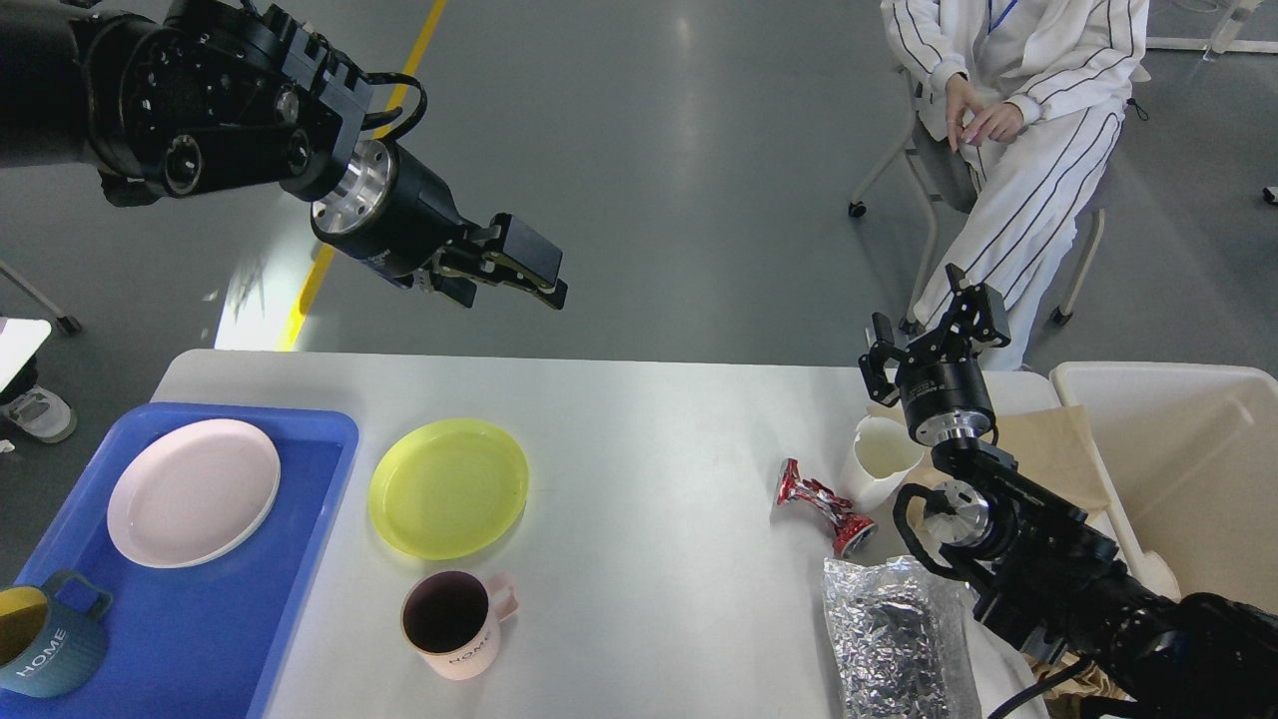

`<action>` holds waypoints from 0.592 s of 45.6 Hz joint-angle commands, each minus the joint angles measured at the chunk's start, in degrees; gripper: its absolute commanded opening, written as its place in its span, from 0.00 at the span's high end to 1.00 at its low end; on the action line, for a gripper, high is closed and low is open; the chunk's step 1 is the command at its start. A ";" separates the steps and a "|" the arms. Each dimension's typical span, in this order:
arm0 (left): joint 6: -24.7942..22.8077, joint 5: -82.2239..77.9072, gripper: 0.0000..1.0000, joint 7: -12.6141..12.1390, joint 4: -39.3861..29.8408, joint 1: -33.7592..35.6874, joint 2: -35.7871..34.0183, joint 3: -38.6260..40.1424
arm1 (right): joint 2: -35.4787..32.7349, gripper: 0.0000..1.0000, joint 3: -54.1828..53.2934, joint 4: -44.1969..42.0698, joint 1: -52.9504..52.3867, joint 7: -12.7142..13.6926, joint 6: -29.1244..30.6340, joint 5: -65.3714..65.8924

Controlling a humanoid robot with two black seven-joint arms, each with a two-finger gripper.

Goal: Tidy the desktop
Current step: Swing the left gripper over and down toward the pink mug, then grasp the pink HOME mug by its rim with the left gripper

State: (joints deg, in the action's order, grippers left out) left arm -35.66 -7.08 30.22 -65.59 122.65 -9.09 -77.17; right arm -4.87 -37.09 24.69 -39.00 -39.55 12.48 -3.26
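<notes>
The white desktop carries a yellow plate, a pink mug, a crushed red can, a white cup and a crumpled foil bag. My left gripper hangs open and empty in the air beyond the table's far edge, above and behind the yellow plate. My right gripper points level and forward, open and empty, just behind the white cup at the far right of the table.
A blue tray at the left holds a pink plate and a teal mug. A cream bin stands at the right, with brown paper beside it. A seated person is beyond the table.
</notes>
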 commanded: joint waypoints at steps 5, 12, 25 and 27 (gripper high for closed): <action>-15.14 -1.62 0.00 -1.12 -3.75 -0.83 1.79 -2.71 | -0.05 0.00 0.00 0.01 0.07 0.00 -0.08 0.00; -13.13 -1.45 0.01 -1.12 -12.44 -1.18 1.44 -6.93 | -0.05 0.00 0.00 0.01 0.07 0.00 0.00 0.00; -1.97 0.48 0.02 -1.30 -20.80 -7.51 1.88 -8.52 | -0.05 0.00 0.00 0.01 0.07 0.00 0.00 0.00; -0.56 1.01 0.02 -1.65 -21.86 -8.21 1.97 -8.61 | -0.05 0.00 0.00 0.01 0.15 0.00 0.00 0.00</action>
State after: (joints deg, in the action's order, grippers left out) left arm -39.32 -7.35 29.02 -85.20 116.79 -7.57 -85.56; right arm -4.94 -37.09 24.70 -38.92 -39.55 12.47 -3.25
